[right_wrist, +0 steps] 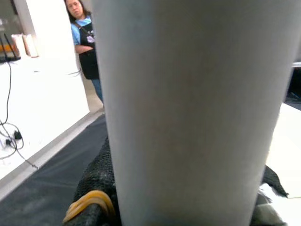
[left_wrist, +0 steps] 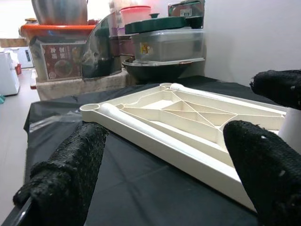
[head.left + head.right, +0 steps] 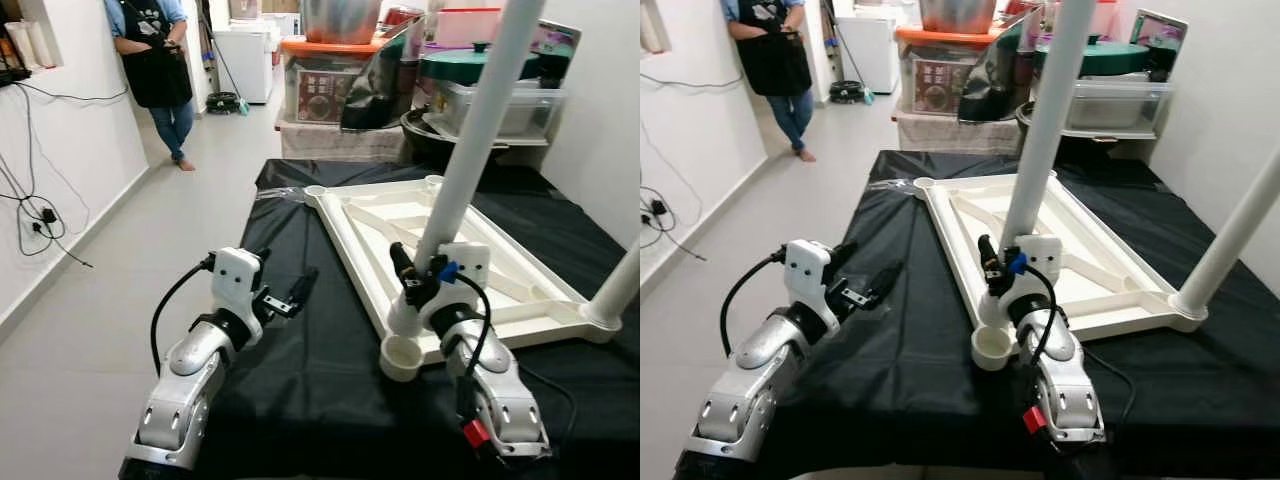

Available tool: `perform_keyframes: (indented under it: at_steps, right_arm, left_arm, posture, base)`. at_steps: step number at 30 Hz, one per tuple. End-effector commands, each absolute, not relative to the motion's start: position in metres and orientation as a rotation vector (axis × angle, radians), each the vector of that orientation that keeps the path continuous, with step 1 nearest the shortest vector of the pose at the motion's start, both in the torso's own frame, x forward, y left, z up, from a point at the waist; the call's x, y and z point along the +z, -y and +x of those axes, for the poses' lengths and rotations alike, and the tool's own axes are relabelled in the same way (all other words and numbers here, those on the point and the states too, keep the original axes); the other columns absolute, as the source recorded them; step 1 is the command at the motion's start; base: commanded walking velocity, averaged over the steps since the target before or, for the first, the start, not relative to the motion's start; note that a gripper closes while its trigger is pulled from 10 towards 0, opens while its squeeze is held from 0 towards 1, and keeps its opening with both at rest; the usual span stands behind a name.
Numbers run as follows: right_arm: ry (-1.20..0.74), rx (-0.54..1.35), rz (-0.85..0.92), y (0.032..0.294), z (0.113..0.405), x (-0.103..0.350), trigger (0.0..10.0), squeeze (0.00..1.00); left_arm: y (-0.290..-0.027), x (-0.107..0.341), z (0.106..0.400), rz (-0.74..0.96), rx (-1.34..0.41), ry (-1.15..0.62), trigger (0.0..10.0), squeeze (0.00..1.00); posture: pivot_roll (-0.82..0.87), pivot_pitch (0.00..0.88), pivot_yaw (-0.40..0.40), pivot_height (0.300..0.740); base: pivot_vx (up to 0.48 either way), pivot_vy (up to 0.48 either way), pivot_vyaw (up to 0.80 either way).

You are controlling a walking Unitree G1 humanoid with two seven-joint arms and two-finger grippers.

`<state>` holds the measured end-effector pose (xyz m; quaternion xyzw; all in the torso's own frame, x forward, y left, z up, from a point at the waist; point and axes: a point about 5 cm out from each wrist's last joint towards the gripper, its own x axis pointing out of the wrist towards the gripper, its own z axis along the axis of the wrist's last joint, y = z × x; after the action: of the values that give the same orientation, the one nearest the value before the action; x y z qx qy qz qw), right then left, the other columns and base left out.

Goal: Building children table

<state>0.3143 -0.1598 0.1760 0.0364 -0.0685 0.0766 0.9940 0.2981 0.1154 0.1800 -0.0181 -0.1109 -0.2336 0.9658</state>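
A white table top point(image 3: 470, 255) is laid upside down on a bench covered with a black cloth point(image 3: 300, 370). One white leg point(image 3: 470, 140) is held near its bottom by the right gripper point(image 3: 418, 275), and the jaws are closed around it. The leg is tilted a little and its foot is set just beside the empty socket point(image 3: 402, 357) at the near corner of the table top. It cannot be told if the foot is resting on the table top or only held over it. A second white leg point(image 3: 1230, 235) is already stood up in the corner on the right side.

The left gripper point(image 3: 290, 297) is held over the black cloth, a little apart from the table top. Its jaws are open and nothing is held in them. In the left wrist view, the far corner sockets point(image 2: 89, 107) can be seen with no legs in them.

A person point(image 3: 155, 60) is stood far back in the hallway, near a white wall point(image 3: 70, 150). Boxes and pots point(image 3: 340, 70) are piled behind the bench.

A few things could go wrong here. The leg is long and is only held low down, so it could tip over if the grip is weak. If the leg is pushed in crooked, it could get stuck or miss the socket. The table top is not held down by anything, so it could be slid across the smooth cloth when the leg is pressed.
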Motion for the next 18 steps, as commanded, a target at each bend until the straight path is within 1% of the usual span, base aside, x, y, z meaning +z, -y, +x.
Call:
perform_keyframes:
  at_steps: [1, 2, 10, 15, 17, 18]
  right_arm:
    - [0.136, 0.168, 0.096, 0.155, 0.315, 0.177, 10.0, 0.0]
    - [0.136, 0.168, 0.095, 0.155, 0.315, 0.177, 10.0, 0.0]
    - [0.145, 0.156, 0.073, 0.158, 0.314, 0.178, 10.0, 0.0]
    - [0.154, 0.151, 0.042, 0.164, 0.315, 0.18, 10.0, 0.0]
    - [0.163, 0.154, -0.008, 0.177, 0.316, 0.183, 10.0, 0.0]
    - [0.167, 0.158, -0.046, 0.188, 0.317, 0.186, 10.0, 0.0]
  left_arm:
    - [-0.12, 0.178, 0.297, -0.034, -0.467, 0.216, 10.0, 0.0]
    - [-0.12, 0.178, 0.297, -0.035, -0.466, 0.216, 10.0, 0.0]
    - [-0.12, 0.178, 0.297, -0.03, -0.47, 0.218, 10.0, 0.0]
    - [-0.12, 0.177, 0.297, -0.023, -0.472, 0.216, 10.0, 0.0]
    - [-0.12, 0.176, 0.296, -0.017, -0.475, 0.212, 10.0, 0.0]
    - [-0.12, 0.175, 0.296, -0.014, -0.476, 0.21, 10.0, 0.0]
  posture:
    - [0.05, 0.0, -0.051, 0.74]
    - [0.05, 0.0, -0.051, 0.74]
    - [0.05, 0.0, -0.049, 0.74]
    - [0.04, 0.0, -0.049, 0.74]
    - [0.04, 0.0, -0.05, 0.74]
    - [0.04, 0.0, -0.053, 0.74]
  base:
    - [0.0, 0.326, 0.0]
    - [0.0, 0.326, 0.0]
    - [0.0, 0.0, 0.0]
    - [0.0, 0.0, 0.0]
    - [0.0, 0.0, 0.0]
    - [0.0, 0.0, 0.0]
